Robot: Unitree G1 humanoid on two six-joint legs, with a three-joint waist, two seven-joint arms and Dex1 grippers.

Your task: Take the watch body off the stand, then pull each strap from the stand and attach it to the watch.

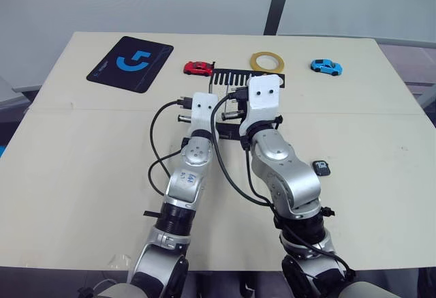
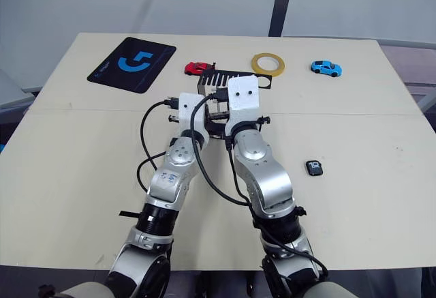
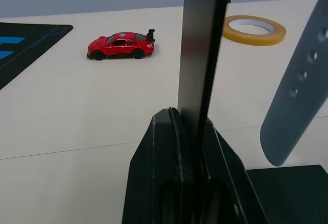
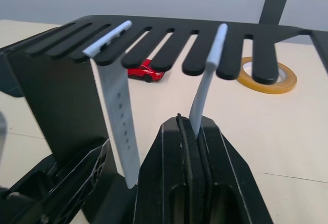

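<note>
Already your watch body (image 2: 314, 168) lies on the counter (image 2: 381, 127) at four o'clock; both straps (image 4: 119, 116) hang on the stand (image 4: 61, 101), right end effector (image 4: 193, 131) clamps one, left end effector (image 3: 187, 131) clamps the post.

Lab: bare test table (image 1: 82, 148), plain backdrop.

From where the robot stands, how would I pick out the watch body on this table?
Start at the cream table and find the robot's right arm. Just to the right of that arm lies the watch body, alone and flat on the tabletop. Unlike the red toy car and blue toy car at the far edge, it is a small black square showing white digits.
</note>
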